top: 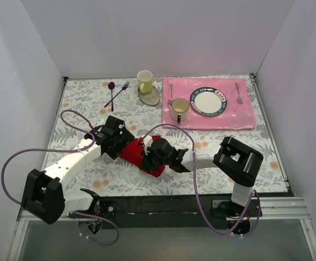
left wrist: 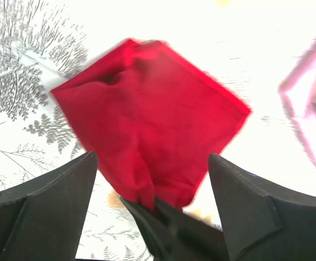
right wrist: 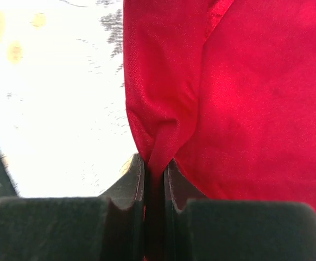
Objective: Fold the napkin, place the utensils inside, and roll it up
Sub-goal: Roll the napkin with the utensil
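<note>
Napkin: the napkin lies bunched on the near middle of the table, between your two grippers. I judge the fold is not yet neat.
Right gripper: the right gripper is clamped tight on a pinched ridge of red cloth.
Left gripper: the left gripper stands wide open with a jaw on either side of a napkin corner, holding nothing.
Step in hand: folding, by my reading.
Doing it well: use the right pinch as your anchor and keep it low. Bring the left jaws down on a single corner, not a bunch. Draw the cloth taut before you lay it over, so that the edges meet.
Utensils: you can see a dark-handled fork at the far left of the table, crossed with the purple spoon.
Yellow mug: the yellow mug stands far, on a woven coaster. You cannot tell what is in it.
Cream mug: the cream mug sits on the pink placemat, far right. You cannot tell its contents either.
Plate: the plate sits just right of the cream mug, and its face is bare.
</note>
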Robot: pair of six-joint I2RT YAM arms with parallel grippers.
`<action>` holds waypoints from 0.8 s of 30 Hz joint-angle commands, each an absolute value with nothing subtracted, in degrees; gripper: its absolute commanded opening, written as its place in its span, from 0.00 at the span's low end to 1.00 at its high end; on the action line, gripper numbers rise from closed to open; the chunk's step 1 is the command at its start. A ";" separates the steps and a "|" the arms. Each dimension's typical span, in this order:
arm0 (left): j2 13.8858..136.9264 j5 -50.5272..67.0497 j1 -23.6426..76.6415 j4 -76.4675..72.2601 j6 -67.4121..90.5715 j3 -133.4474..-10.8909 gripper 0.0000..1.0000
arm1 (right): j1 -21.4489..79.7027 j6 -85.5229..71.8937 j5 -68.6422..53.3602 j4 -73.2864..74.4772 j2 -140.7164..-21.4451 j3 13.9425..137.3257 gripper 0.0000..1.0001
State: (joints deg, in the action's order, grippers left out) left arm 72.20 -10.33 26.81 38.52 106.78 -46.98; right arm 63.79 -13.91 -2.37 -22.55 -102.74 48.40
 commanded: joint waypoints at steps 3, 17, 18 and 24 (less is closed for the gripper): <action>67.59 -12.40 26.81 42.10 104.06 -49.40 0.83 | 52.93 -27.83 -36.18 -41.67 -109.59 42.72 0.01; 67.76 -0.95 26.98 47.34 111.17 -44.47 0.74 | 48.69 -46.14 -43.42 -47.37 -122.43 44.30 0.01; 67.94 -0.88 26.98 48.24 112.66 -44.04 0.73 | 48.34 -47.01 -42.90 -47.02 -122.61 44.30 0.01; 70.13 0.80 26.98 45.53 116.01 -40.96 0.70 | 47.64 -47.46 -41.04 -43.77 -122.69 44.82 0.01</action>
State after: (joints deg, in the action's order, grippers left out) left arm 68.66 -0.03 26.85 44.99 111.70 -42.89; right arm 48.34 -47.31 -44.07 -52.10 -119.72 46.61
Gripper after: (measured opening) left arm 0.699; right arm 0.157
